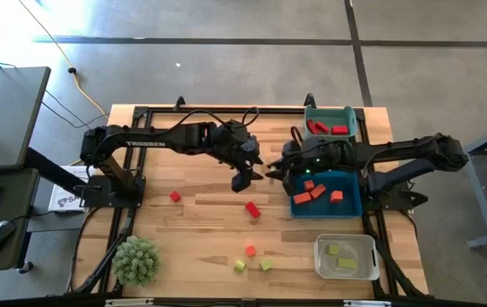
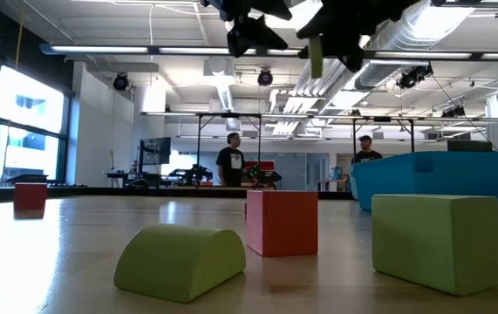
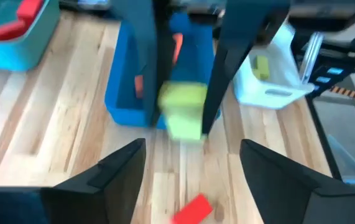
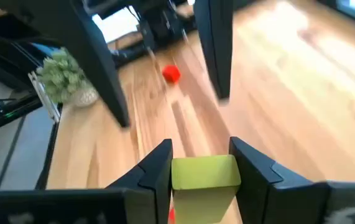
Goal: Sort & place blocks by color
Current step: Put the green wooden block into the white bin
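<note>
Yellow-green block sits clamped in the right claw, lifted above the table centre beside the blue bin, likely bound for the clear bin at five o'clock. Left claw hangs alongside, fingers apart, holding nothing.

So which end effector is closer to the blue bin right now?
Right. The right end effector, shut on a yellow-green block, is at the blue bin's edge; the left end effector is open, farther out over the table.
</note>
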Controlling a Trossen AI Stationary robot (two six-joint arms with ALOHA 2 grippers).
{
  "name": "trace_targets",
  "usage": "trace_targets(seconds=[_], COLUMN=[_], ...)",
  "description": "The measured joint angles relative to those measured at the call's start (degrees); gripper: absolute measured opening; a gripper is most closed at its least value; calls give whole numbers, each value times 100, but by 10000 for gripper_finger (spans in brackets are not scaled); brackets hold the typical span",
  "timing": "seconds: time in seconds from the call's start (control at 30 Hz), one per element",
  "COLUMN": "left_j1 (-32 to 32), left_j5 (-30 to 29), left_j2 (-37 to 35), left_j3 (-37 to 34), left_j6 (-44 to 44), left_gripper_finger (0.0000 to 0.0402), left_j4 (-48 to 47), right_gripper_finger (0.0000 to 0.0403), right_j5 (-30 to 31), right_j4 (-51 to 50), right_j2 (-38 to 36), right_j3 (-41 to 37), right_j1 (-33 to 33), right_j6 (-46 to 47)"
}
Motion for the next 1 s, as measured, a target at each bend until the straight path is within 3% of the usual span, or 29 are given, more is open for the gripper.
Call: trace_targets(seconds=[0.17,0.47,1.0], left_j1=[4,66,63], left_j5=[-7,-7,-14], left_j2=[7,11,17], left_j3=[-2,-2,-13], left_j6=[153,181,330], left_gripper_finger=[259,259,255], left_j4=[-278,-506,-1025], right_gripper_finger=[110,110,110], right_j5=[-176,-565,-834], right_j4=[-781,-1235,-1599], right_j2=[-13,-22,-30], right_j3=[2,11,20], right_j1=[181,872,2823], right_j6=[629,1669,4308])
